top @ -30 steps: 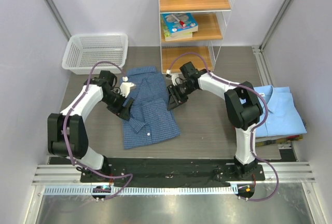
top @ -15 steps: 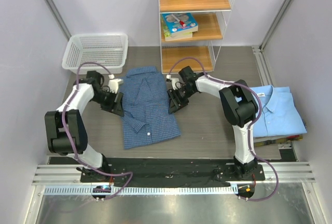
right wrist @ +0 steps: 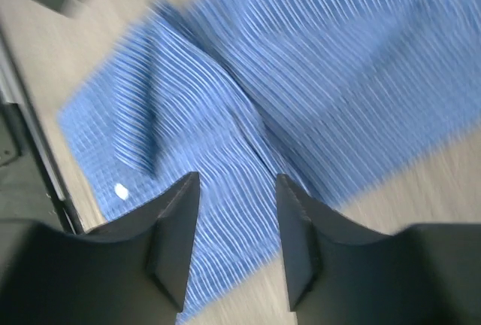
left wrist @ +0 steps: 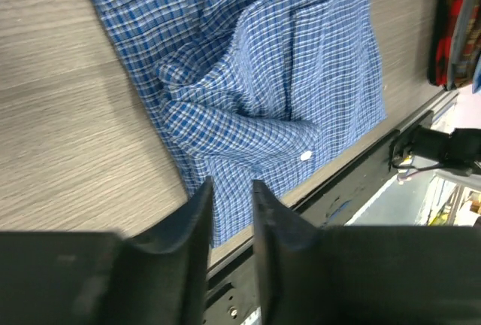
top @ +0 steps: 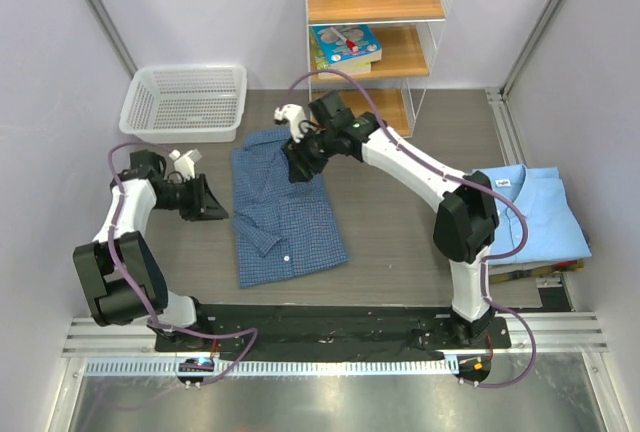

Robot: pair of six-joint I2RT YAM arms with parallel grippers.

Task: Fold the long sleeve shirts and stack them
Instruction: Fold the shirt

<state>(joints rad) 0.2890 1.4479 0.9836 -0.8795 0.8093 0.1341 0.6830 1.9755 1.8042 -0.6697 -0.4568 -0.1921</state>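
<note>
On the desk, the dark checked shirt point(top: 285, 207) lies part-folded between the arms, its sleeves brought in over the body. The light blue shirt point(top: 535, 217) is seen already folded, well apart at the right edge. Within the last second the left arm point(top: 125, 207) has been drawn off the cloth to the shirt's left, and the right arm point(top: 400, 157) has been swung up over the collar end. The sleeve folds are therefore judged finished, with a further fold of the body still needed. In the left wrist view the left jaws are shown narrowed and empty, and a white button point(left wrist: 305, 156) is picked out. In the blurred right wrist view the right jaws are shown parted and empty. Only from above is the basket point(top: 185, 102) shown.
</note>
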